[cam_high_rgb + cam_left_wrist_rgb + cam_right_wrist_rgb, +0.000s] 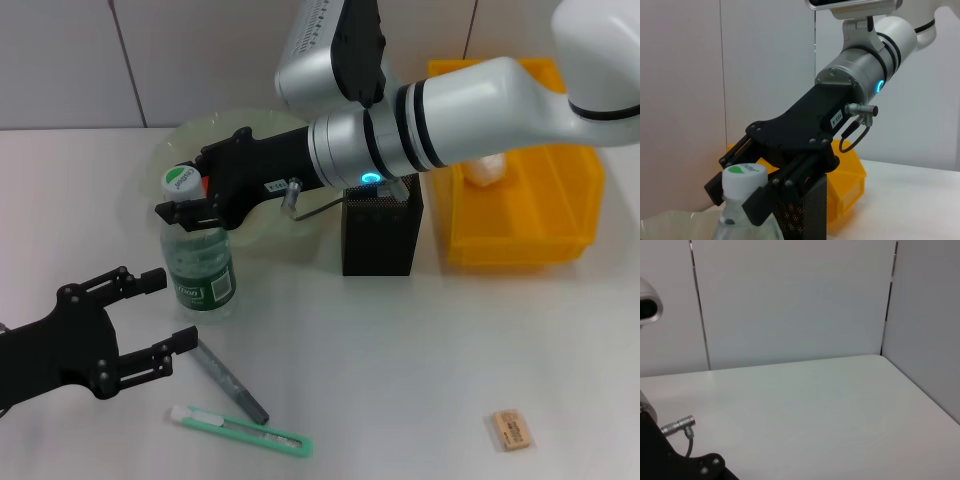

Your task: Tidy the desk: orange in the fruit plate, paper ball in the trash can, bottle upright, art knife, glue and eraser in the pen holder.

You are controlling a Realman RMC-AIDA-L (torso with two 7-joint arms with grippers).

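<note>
A clear bottle [203,272] with a green label stands upright, its white cap [744,176] on top. My right gripper [184,190] reaches across from the right, its black fingers [762,197] closed on either side of the cap and neck. A small orange patch [204,186] shows behind the cap; I cannot tell whether it is the orange. My left gripper [175,310] hovers open at the front left, just short of the grey glue stick [230,380] and green art knife [242,430]. The eraser [512,429] lies at the front right. The black mesh pen holder [380,238] stands mid-table.
The pale translucent fruit plate [235,135] sits behind the bottle, partly covered by the right arm. A yellow bin [530,215] at the back right holds a whitish paper ball [488,170]. White table surface lies between the pen holder and the eraser.
</note>
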